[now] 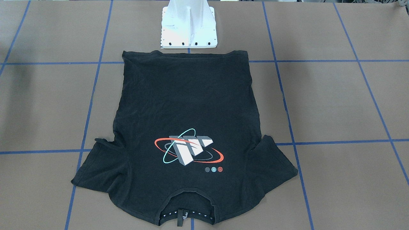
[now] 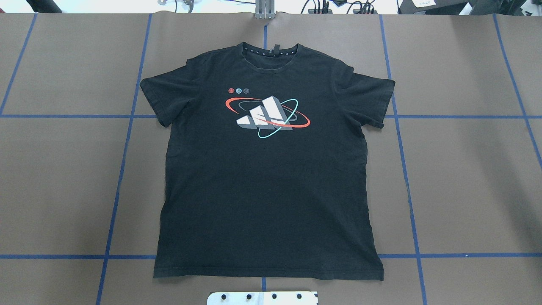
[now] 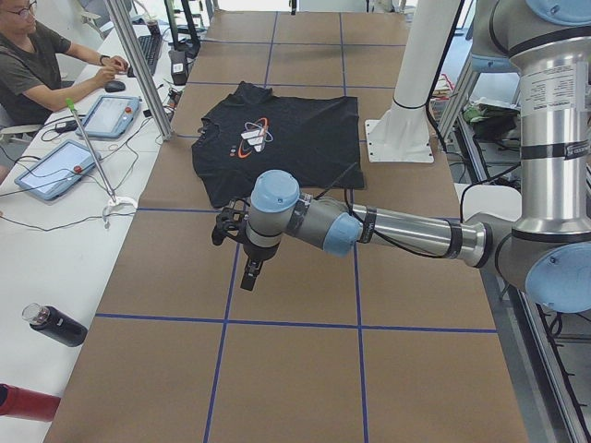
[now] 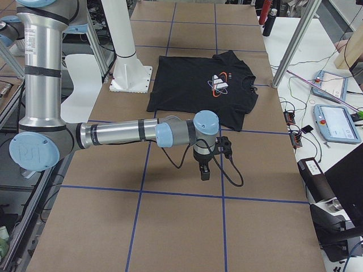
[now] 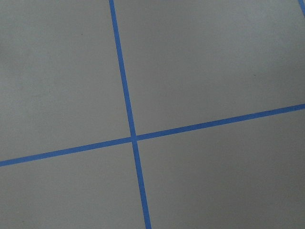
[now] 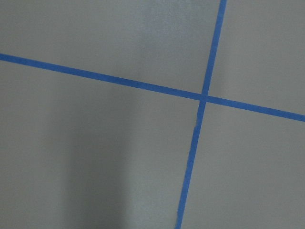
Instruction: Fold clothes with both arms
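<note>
While the left arm (image 3: 416,235) stretches low over the brown counter (image 2: 55,182), its gripper (image 3: 248,281) points down above a blue tape line (image 3: 228,295), apart from the cloth; whether it is open or closed cannot be told. The black T-shirt (image 2: 266,190) lies flat at the middle, logo (image 2: 266,116) up, hem near the white pedestal base (image 2: 262,298). On the other side the right arm (image 4: 113,133) reaches out likewise, its gripper (image 4: 205,175) pointing down, its state equally unclear.
</note>
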Robot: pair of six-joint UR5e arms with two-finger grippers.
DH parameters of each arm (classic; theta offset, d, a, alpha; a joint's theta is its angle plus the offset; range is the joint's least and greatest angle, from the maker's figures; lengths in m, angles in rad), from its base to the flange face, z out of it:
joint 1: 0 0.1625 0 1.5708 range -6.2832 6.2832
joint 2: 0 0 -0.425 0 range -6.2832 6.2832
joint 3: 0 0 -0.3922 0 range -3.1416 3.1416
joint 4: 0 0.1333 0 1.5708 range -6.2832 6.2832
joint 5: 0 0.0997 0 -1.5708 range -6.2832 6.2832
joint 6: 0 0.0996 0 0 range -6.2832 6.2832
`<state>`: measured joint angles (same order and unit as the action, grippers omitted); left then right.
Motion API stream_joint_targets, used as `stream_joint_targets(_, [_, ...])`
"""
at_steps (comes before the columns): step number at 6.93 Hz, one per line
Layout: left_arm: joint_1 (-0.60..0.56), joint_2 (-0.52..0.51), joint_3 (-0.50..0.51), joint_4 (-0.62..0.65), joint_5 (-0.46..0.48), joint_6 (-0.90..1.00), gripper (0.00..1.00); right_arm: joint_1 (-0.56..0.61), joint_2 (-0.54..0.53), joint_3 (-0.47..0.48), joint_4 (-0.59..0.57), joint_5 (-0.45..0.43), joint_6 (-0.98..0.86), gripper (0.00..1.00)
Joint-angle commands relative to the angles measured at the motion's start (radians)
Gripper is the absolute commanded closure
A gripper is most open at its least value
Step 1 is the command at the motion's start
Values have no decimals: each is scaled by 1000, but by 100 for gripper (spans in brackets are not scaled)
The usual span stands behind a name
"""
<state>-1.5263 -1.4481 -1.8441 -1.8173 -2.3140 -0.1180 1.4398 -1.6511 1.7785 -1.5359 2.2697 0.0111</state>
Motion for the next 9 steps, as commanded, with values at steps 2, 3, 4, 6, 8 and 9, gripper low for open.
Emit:
stream_joint_targets(2, [5, 0, -7, -2, -10, -3, 0, -9, -9, 6, -1, -21, 0, 0])
stream_joint_targets(3, [6, 0, -3, -5, -10, -3, 0, -10, -10, 7, 0, -16, 0, 0])
stream_joint_targets(4, [6, 0, -10, -10, -10, 1, 0, -13, -3, 3, 0, -16, 6, 0])
stream_joint_targets(6, [6, 8, -6, -11, -12, 3, 0, -18, -9, 9, 13, 7, 1, 0])
stream_joint_targets(8, [8, 11, -12, -17, -10, 3, 0, -42, -6, 9, 16, 60, 9, 0])
stream_joint_targets(9, [9, 11, -15, -39, -12, 1, 0, -61, 3, 3, 14, 60, 10, 0])
